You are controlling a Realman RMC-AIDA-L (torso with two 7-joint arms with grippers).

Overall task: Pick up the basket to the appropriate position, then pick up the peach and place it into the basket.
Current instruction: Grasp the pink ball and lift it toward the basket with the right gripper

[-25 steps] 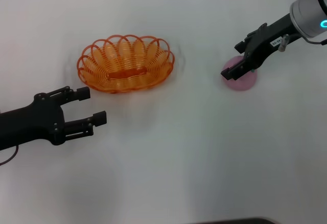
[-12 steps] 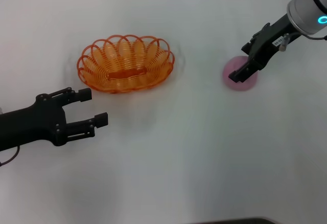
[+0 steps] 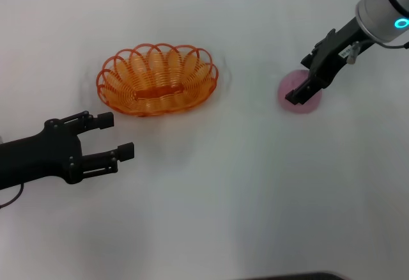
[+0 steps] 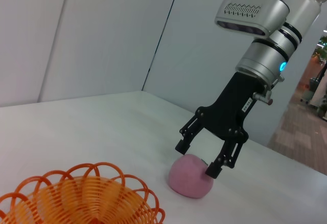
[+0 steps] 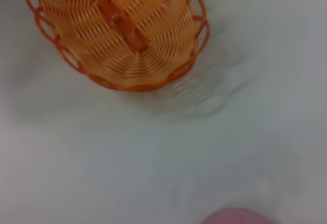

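Left gripper [image 3: 112, 136]: near left edge, fingers apart, idle, aimed toward the basket.
Basket [image 3: 157, 80]: left of centre, empty, awaiting fruit.
Peach [image 3: 300, 98]: on the bench toward the right edge.
Right gripper [image 4: 198, 158]: fingers spread astride the peach, ready to clamp.

Black gripper [image 3: 107, 137]; silver arm [image 4: 260, 40], glowing cyan ring.
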